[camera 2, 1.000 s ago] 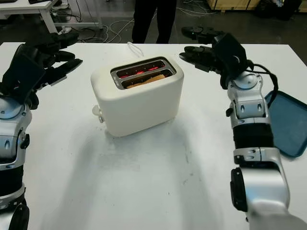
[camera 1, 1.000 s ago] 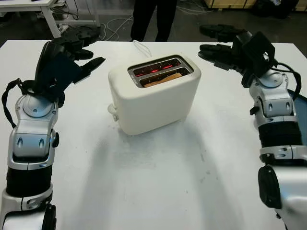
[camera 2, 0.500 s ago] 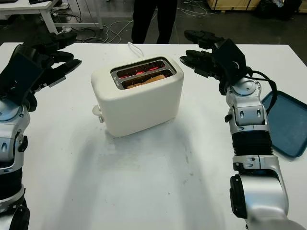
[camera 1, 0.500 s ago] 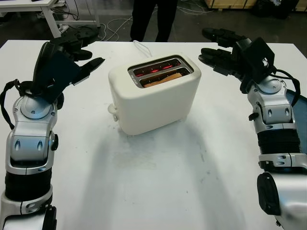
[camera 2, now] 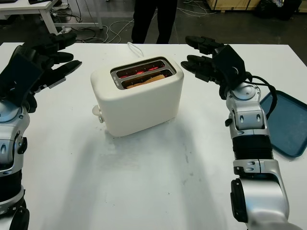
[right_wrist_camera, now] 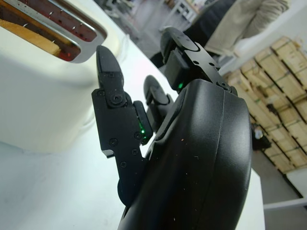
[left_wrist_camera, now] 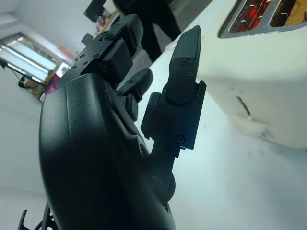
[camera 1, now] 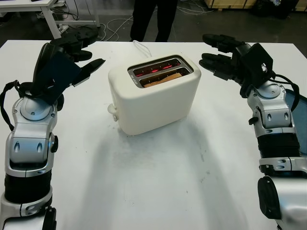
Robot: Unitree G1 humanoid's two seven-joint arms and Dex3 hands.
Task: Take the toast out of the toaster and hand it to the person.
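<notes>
Golden toast [camera 1: 163, 78] sits between left hand [camera 1: 79, 52] and right hand [camera 1: 218, 55].

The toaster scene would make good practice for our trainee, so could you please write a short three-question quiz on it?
1. True or false: the toast sits in the slot of the toaster nearer the robot.
2. Which hand holds the toast? A) left hand B) right hand C) neither
3. Fill in: the blue tray lies beside the robot's ____ arm.

Key: 1 true, while the far slot glows red. 2 C, both hands are open, raised on either side of the toaster. 3 right.
</notes>
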